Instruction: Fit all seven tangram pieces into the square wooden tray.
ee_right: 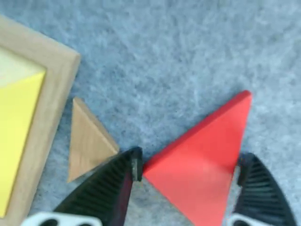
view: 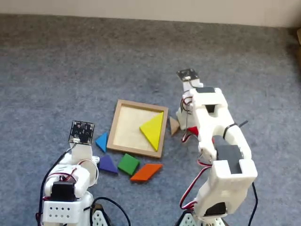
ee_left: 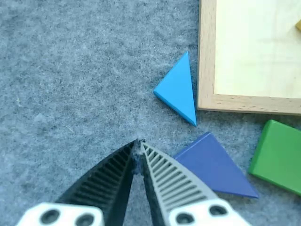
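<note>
The square wooden tray (view: 123, 136) lies mid-table with a yellow triangle (view: 153, 128) inside it. Outside its near-left corner lie a light blue triangle (ee_left: 178, 89), a purple triangle (ee_left: 214, 165), a green square (ee_left: 277, 162) and an orange parallelogram (view: 146, 172). My left gripper (ee_left: 139, 145) is shut on nothing, low over the carpet just short of the blue and purple triangles. On the tray's right side lie a tan triangle (ee_right: 87, 139) and a red triangle (ee_right: 202, 160). My right gripper (ee_right: 188, 165) is open, its fingers close on either side of the red triangle, which rests on the carpet.
Grey carpet (view: 70, 70) covers the whole table, with free room beyond and to the left of the tray. In the high view the right arm (view: 216, 127) hides most of the red triangle (view: 192, 131). The tray's corner (ee_right: 56, 61) is near the tan triangle.
</note>
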Controlling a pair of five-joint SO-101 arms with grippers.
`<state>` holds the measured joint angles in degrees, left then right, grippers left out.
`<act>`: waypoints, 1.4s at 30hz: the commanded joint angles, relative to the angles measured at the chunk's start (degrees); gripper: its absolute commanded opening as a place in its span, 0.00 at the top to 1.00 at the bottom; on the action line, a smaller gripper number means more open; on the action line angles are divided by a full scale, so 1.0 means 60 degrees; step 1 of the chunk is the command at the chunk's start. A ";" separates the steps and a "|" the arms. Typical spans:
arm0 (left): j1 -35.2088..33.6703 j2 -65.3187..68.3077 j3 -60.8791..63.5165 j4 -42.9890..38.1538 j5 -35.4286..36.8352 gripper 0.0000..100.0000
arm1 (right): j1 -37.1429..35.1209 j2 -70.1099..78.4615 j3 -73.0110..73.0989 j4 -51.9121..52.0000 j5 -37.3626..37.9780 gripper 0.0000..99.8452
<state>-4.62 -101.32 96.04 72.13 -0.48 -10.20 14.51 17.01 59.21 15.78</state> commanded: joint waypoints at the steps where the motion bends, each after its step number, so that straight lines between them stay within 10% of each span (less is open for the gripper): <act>1: -0.0095 -0.0505 0.0183 0.0044 0.0044 0.99 | 0.0198 -0.0110 -0.0491 -0.0242 -0.0073 0.77; 42: -0.0095 -0.0505 0.0183 0.0044 0.0044 0.99 | -0.0315 -0.0125 -0.0476 0.1590 0.1128 0.64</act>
<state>-4.62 -101.32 96.04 72.13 -0.48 -11.78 14.51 16.92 68.00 21.76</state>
